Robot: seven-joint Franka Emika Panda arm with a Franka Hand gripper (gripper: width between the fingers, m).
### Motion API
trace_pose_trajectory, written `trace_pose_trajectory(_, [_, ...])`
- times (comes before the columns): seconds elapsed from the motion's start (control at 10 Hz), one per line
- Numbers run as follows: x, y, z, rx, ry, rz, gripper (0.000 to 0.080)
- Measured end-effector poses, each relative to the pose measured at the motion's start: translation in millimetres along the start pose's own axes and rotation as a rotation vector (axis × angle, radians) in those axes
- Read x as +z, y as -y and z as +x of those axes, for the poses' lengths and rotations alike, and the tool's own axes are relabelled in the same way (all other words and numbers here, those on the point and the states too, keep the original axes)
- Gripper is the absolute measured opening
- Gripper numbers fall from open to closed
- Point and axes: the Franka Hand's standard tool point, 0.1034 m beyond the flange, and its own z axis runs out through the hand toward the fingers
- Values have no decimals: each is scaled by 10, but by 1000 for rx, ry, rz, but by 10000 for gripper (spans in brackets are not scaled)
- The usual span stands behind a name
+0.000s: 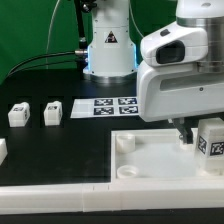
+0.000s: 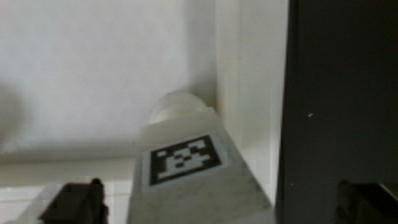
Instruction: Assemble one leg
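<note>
One leg, a white block with a black-and-white tag, stands between my two dark fingertips in the wrist view, with a gap on each side. My gripper is open around it and does not touch it. In the exterior view this leg stands on the large flat white panel near its front right corner, with my gripper low beside it. Two more legs stand on the black table at the exterior view's left.
The marker board lies in front of the robot base. A round socket shows at the panel's far left corner. A white piece sits at the exterior view's left edge. A white rail runs along the front.
</note>
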Motion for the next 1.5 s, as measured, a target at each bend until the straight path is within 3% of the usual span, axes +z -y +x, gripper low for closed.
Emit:
trace_pose_trajectory(0.2, [1, -46, -2, -17, 1, 0, 649])
trace_pose_trajectory(0.4, [2, -51, -2, -17, 1, 0, 373])
trace_pose_trajectory(0.5, [1, -55, -2, -16, 1, -1, 291])
trace_pose_trajectory(0.9, [1, -59, -2, 15, 1, 2, 291])
trace_pose_trajectory(1.1, [-1, -64, -9, 281, 3, 21, 291])
trace_pose_trajectory(1.5, [7, -65, -14, 732, 8, 16, 294])
